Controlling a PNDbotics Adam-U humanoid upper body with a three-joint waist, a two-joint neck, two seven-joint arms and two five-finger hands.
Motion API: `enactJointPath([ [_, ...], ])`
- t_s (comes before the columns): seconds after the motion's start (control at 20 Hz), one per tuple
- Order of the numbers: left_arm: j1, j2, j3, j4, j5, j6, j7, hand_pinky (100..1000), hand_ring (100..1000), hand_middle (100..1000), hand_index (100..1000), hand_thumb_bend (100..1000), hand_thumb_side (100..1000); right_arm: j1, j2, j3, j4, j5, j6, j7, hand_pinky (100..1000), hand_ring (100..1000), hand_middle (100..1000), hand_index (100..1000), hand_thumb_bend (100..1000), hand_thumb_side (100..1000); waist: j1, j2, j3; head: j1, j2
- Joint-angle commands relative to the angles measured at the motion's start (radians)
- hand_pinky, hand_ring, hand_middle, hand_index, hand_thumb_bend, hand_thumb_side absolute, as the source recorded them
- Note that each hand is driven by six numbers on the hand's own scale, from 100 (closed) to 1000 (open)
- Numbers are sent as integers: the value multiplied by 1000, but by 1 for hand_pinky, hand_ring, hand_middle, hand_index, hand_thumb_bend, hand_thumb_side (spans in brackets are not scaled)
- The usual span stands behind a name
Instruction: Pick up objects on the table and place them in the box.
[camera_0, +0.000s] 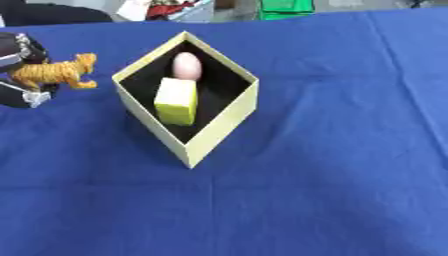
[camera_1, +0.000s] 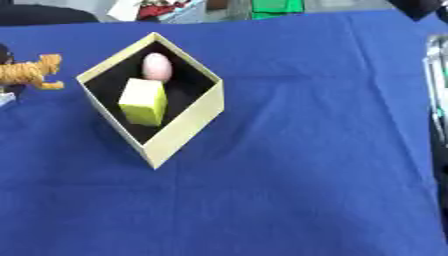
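Left hand (camera_0: 19, 65) cut off by the left edge; its fingers visible clamping the toy tiger (camera_0: 54, 71), hold readable. Tiger's rear cropped in the right eye view. Right arm (camera_1: 437, 95) only a blurred sliver at the right edge, hand unseen. Box (camera_0: 219, 125) near walls don't hide the base of the yellow block (camera_0: 177, 101). Clutter (camera_0: 175, 9) beyond the worktop too blurred to identify.
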Motion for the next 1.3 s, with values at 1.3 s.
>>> enactJointPath([
  [1.3, -202, -171, -57, -79, 194, 92, -25, 548, 504, 399, 467, 100, 376, 1, 32, -3, -59, 24, -9, 11, 893, 961, 776, 884, 100, 686, 7, -51, -9, -7, -8],
])
